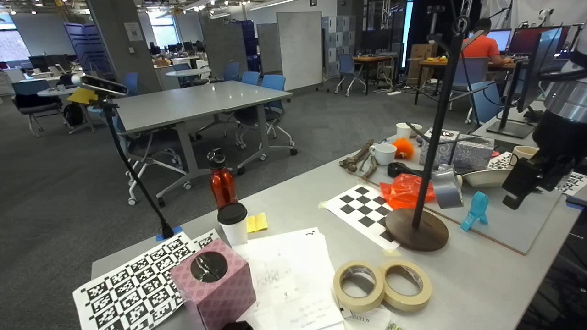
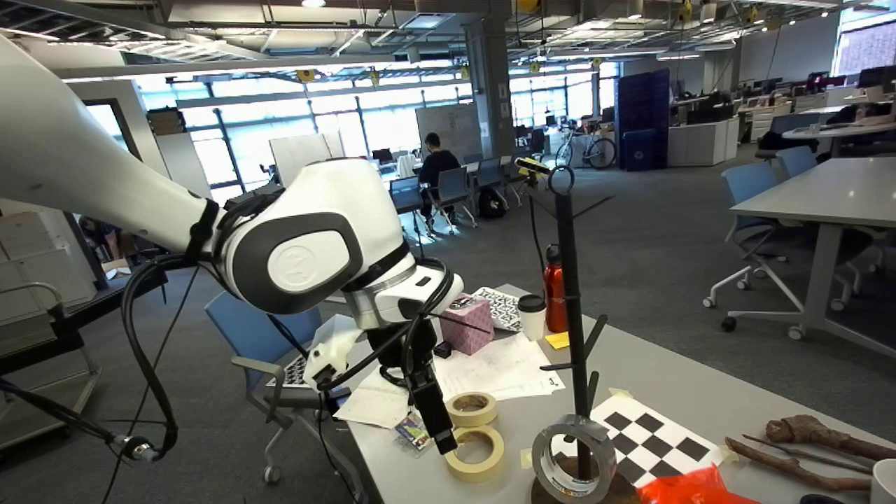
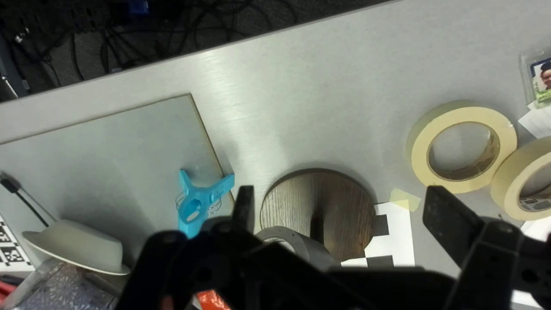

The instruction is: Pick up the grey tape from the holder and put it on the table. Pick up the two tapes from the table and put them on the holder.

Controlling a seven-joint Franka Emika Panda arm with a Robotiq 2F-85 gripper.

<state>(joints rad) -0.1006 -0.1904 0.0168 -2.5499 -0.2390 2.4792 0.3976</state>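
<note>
While the grey tape [image 1: 447,188] is hanging on the holder [image 1: 438,126], my gripper [image 3: 340,204] is standing spread

Nothing is sitting between my fingers [image 3: 244,206], and in both exterior views I am hovering apart from the grey tape. In an exterior view it is hanging low, on the right of the holder, higher than the round base [image 1: 418,237]; I am not making out what is bearing it. I am judging it heavy, stiff, smooth enough to slip, hardly fragile, so I am favouring a pinch on its wall, one finger inside the hole and one outside. In an exterior view the two tapes [image 1: 360,304] are lying on the table [image 1: 477,279], nearer than the holder, touching each other; they are probably handling lighter and asking for the same hold. Counting, I am finding one grey tape, one holder, two tapes, one blue clamp [image 1: 478,207] and one pink box [image 1: 218,293].
</note>
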